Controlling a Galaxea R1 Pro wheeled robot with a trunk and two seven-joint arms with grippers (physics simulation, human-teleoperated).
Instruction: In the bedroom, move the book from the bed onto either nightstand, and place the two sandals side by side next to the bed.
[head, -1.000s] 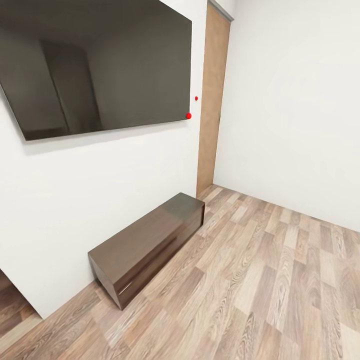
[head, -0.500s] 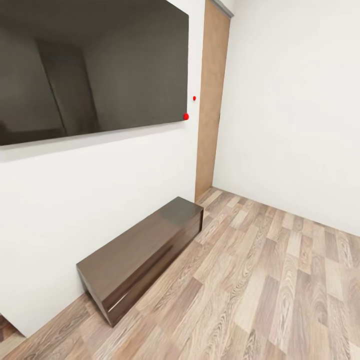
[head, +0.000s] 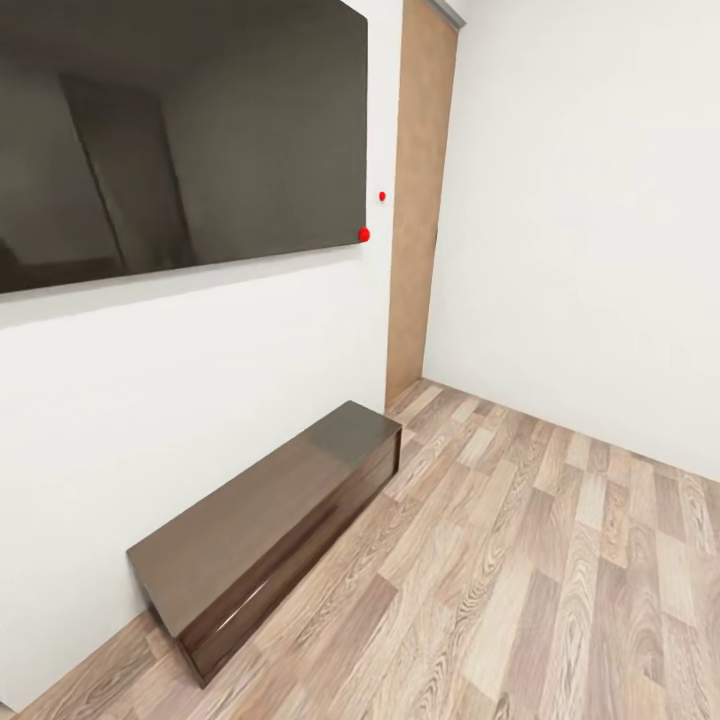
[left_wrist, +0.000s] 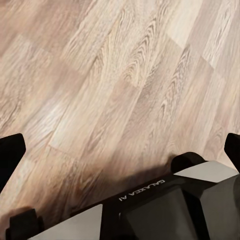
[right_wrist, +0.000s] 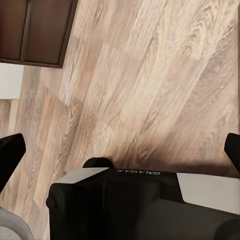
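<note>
The bedroom's pale wood-plank floor (head: 560, 580) fills the lower right of the head view, with a long, low, glossy dark brown TV bench (head: 270, 525) against the white wall (head: 200, 390) under a large black wall screen (head: 180, 140). I cannot tell which way the book, bed or sandals lie. Both wrist views look down on floor: the left claw (left_wrist: 120, 150) and right claw (right_wrist: 120, 150) are spread wide, released, holding nothing.
</note>
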